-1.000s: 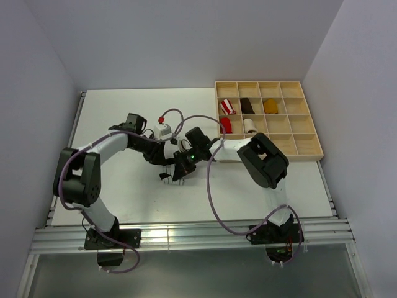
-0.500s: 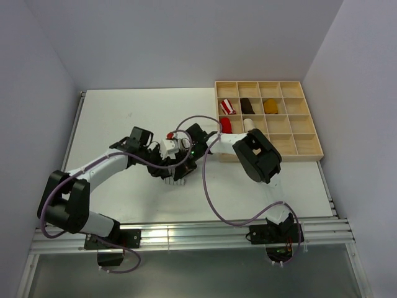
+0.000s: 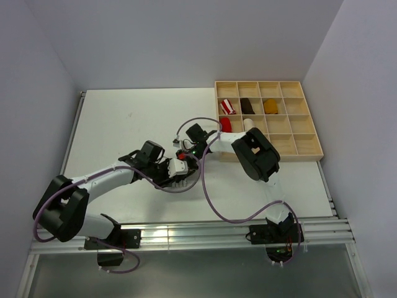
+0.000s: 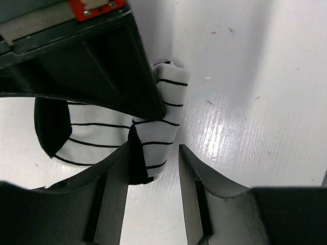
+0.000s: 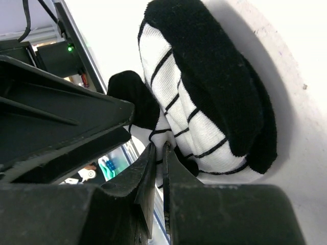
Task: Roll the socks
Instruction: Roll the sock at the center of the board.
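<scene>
Straddling the black-striped white sock (image 4: 159, 130) on the table (image 3: 111, 118) with left gripper (image 4: 153, 163) fingers partly open. Pinching its fabric with right gripper (image 5: 159, 149) fingers drawn narrow together.

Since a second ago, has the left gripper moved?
Yes: the left gripper moved toward the near table edge and slightly right, judged against the wooden tray.
</scene>
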`<state>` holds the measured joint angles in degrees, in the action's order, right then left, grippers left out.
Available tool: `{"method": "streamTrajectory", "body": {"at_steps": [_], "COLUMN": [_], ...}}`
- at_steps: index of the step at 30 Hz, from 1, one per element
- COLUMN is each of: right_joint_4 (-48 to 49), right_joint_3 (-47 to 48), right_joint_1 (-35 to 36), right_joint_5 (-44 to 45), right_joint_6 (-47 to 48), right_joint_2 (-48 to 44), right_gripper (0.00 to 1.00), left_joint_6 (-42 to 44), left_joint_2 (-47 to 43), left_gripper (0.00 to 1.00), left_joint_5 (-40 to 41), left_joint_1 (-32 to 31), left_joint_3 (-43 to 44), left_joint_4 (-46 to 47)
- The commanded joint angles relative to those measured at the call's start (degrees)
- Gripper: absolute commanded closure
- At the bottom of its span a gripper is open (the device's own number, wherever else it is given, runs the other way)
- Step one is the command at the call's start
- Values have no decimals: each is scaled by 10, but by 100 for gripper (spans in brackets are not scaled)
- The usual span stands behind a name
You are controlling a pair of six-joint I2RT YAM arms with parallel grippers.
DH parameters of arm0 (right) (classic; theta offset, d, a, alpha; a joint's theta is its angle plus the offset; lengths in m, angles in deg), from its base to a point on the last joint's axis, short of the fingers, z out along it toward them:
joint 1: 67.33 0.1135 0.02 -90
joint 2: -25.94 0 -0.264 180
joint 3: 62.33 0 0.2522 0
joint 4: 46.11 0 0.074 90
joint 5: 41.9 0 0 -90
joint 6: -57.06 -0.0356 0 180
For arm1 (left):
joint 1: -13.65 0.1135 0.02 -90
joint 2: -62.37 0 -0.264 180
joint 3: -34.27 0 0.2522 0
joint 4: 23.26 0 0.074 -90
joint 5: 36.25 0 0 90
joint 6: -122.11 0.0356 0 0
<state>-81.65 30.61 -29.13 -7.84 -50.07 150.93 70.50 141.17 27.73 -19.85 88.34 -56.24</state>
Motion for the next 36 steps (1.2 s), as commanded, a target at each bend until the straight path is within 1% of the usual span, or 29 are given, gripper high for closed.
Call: {"method": "streamTrajectory", "body": {"at_steps": [1, 8, 13, 20, 27, 30, 32, 36], "right_joint_4": [-20, -21, -22, -19, -5, -1, 7, 29], "right_joint_3": [13, 14, 14, 11, 1, -3, -9, -34], "right_joint_1": [-4, -4, -4, -4, -6, -6, -6, -6], "right_joint_5": [21, 22, 23, 26, 27, 29, 34, 51], "right_joint_6": [5, 5, 5, 3, -9, -12, -17, -30], "right_joint_2": [17, 19, 22, 23, 19, 14, 9, -10], "right_gripper": [100, 100, 100, 100, 100, 99, 96, 88], "left_joint_6": [12, 5, 1, 5, 17, 21, 28, 42], "left_joint_2": [-13, 9, 32, 62, 103, 120, 129, 142], "left_gripper": [53, 54, 57, 59, 64, 68, 70, 80], "left_joint_5": [4, 5, 3, -12, -34, -48, -55, -70], "left_joint_1": [-17, -29, -33, -36, -35, -36, -35, -34], "left_joint_3": [-9, -13, -8, 5, 25, 36, 42, 49], "left_joint_4": [25, 48, 50, 24, -26, -54, -71, -99]}}
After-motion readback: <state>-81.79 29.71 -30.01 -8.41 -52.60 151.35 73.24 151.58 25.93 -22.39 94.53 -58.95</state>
